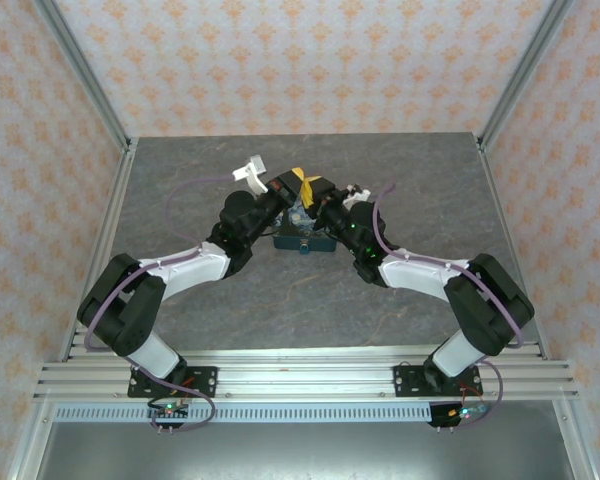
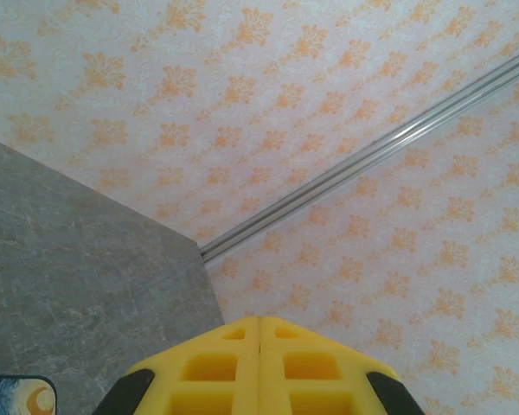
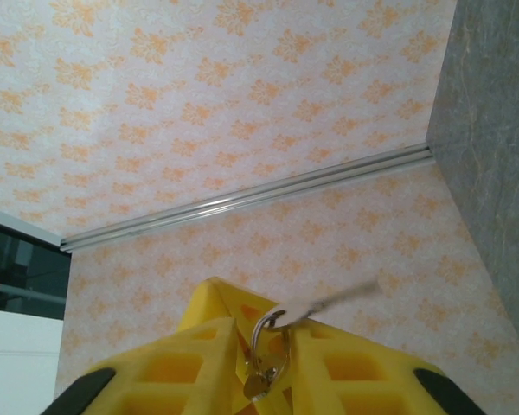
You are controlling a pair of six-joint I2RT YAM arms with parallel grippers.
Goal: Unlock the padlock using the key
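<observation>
Right gripper [image 3: 265, 333] jaws closing on the key's ring, blade toward 2 o'clock; left gripper [image 2: 259, 325] jaws pressed together, printed box [image 2: 16, 398] at 7 o'clock.

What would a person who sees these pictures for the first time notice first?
Two black-and-white arms meet over a blue printed box in the middle of the grey table. In the right wrist view, the yellow fingers of the right gripper are closing on a metal key ring, a blurred pale key sticking out to its right. Orange-flowered wallpaper covers the walls.
</observation>
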